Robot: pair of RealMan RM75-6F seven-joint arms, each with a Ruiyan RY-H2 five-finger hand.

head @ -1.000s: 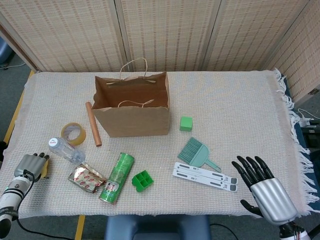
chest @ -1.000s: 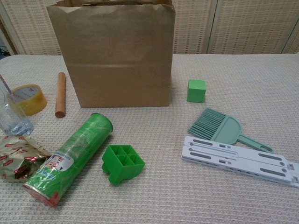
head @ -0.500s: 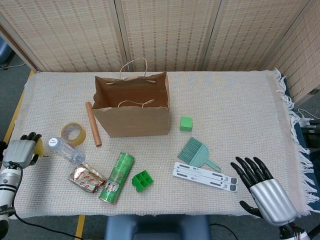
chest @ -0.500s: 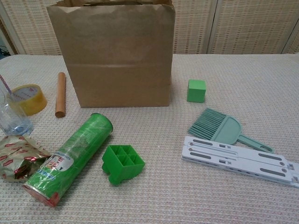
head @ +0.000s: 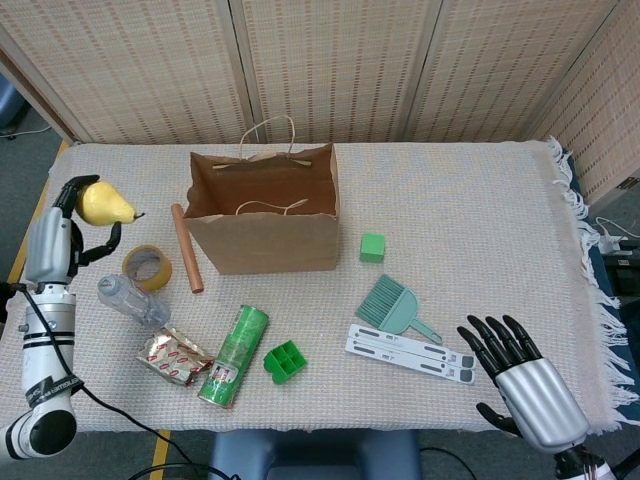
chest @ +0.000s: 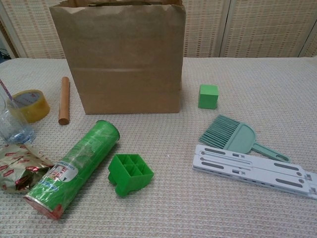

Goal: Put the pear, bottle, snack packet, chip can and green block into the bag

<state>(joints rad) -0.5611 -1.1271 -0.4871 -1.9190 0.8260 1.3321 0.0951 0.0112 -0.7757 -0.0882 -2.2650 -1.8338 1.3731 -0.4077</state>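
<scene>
My left hand [head: 62, 228] holds the yellow pear [head: 103, 204] raised over the table's left side, left of the open brown paper bag [head: 262, 238]. The clear bottle [head: 132, 300] lies below it, with the red-and-silver snack packet [head: 175, 358] and the green chip can [head: 234, 355] further front. In the chest view the bag [chest: 124, 59], bottle [chest: 14, 125], packet [chest: 20, 166] and can [chest: 77, 166] show, and no hand does. A green block [head: 372, 247] sits right of the bag, block [chest: 208, 96]. My right hand [head: 522, 380] hovers open at the front right, holding nothing.
A tape roll [head: 148, 266] and a brown stick [head: 186, 248] lie left of the bag. A green grid piece [head: 284, 361], a teal brush [head: 396, 308] and a white slotted bar [head: 410, 352] lie in front. The cloth's fringed edge [head: 585, 260] runs down the right.
My left hand has risen from the table's front left edge and swung back toward the bag's side, carrying the pear up. The right hand has drifted slightly nearer the front.
</scene>
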